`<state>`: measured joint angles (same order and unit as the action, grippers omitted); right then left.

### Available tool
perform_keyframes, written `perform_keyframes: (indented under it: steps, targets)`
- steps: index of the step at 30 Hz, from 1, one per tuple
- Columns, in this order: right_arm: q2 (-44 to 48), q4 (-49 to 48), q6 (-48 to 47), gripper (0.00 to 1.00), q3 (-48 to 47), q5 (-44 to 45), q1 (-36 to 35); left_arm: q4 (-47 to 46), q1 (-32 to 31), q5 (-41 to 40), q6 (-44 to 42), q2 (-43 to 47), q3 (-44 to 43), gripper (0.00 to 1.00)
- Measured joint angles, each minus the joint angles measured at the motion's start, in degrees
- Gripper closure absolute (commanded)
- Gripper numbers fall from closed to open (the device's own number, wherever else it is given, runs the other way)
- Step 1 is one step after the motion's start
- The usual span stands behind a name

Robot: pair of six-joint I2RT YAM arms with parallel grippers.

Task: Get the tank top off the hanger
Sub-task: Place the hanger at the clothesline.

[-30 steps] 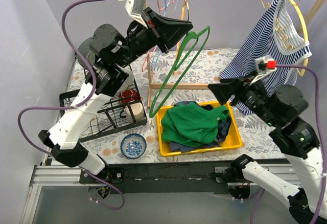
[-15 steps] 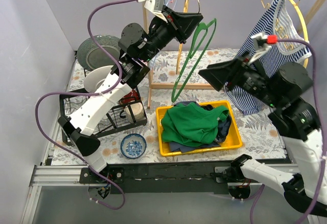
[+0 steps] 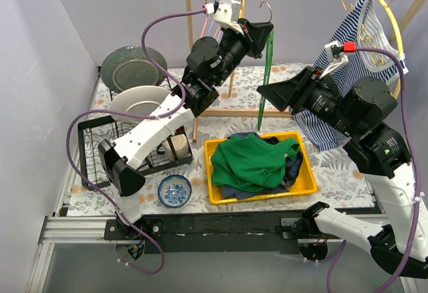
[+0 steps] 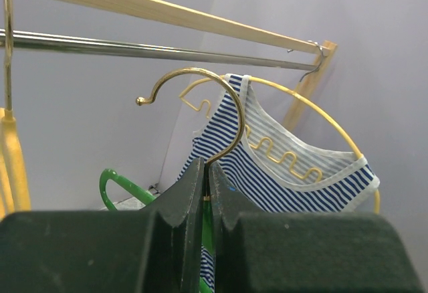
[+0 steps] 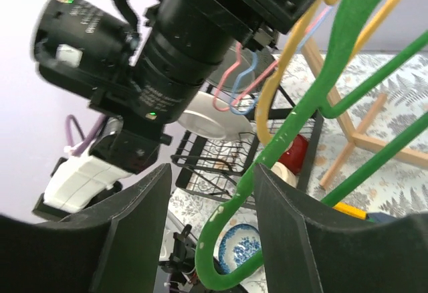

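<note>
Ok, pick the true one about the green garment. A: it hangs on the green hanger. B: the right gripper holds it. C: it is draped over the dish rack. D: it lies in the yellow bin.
D: the green garment lies crumpled in the yellow bin, and the green hanger hangs bare from the left gripper.

A table (image 3: pixel 331 172) under a fern-print cloth carries a yellow bin (image 3: pixel 261 198) at front centre. A small blue patterned bowl (image 3: pixel 174 190) sits just left of the bin, and a black wire dish rack (image 3: pixel 90 139) stands farther left. The wooden base bar of a clothes rack (image 3: pixel 231 112) rests behind the bin.
</note>
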<state>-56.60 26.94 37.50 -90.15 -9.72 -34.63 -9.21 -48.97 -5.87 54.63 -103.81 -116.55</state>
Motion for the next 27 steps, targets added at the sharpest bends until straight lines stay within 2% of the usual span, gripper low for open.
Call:
perform_keyframes:
  steps: [10, 14, 20, 24, 26, 27]
  targets:
    - [-2.01, 5.77, -1.33, 0.52, 2.82, 10.36, 0.00, -0.74, -1.29, -5.07, -2.62, -0.90, -0.87, 1.00]
    - [-2.86, 8.44, -3.37, 0.65, 2.21, 13.94, 0.00, -0.81, -1.44, -5.92, -3.52, -0.90, -1.05, 1.00]
    - [-1.84, 10.49, -7.26, 0.79, 2.08, 18.03, 0.00, -0.90, -1.75, -5.64, -5.16, -1.16, -1.09, 1.00]
    - [0.33, 10.69, -10.43, 0.89, 2.14, 18.78, 0.00, -2.08, -1.79, -3.15, -6.91, -1.20, -0.52, 1.00]
    - [1.92, 10.71, -11.54, 0.98, 3.13, 18.80, 0.11, -3.28, -1.79, -0.72, -7.72, -1.11, -0.04, 1.00]
    - [2.54, 10.84, -12.09, 0.99, 3.67, 18.78, 0.11, -3.54, -1.79, 0.26, -8.24, -1.01, 0.22, 1.00]
